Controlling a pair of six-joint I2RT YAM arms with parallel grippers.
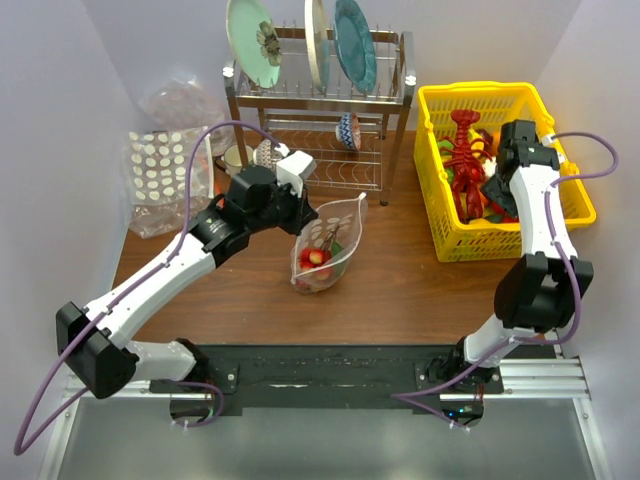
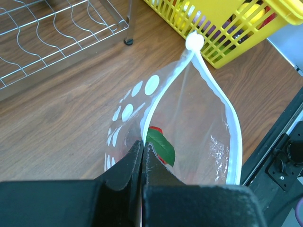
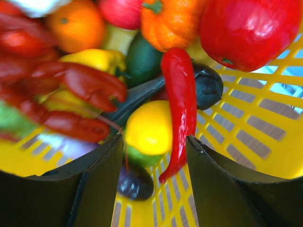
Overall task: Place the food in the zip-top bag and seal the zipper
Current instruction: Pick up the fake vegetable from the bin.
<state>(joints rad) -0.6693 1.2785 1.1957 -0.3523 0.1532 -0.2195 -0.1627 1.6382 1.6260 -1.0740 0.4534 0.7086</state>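
Note:
The zip-top bag stands open on the table, its white zipper spread wide with a slider at the far end. My left gripper is shut on the bag's near rim. A red toy fruit with a green leaf lies inside the bag. My right gripper is open and low in the yellow basket, its jaws either side of a yellow fruit and a red chili. The right gripper holds nothing.
The basket also holds a red lobster, an apple, an orange pumpkin and other food. A metal dish rack with plates stands behind the bag. A dotted clear pack and a wrinkly sack lie at the left.

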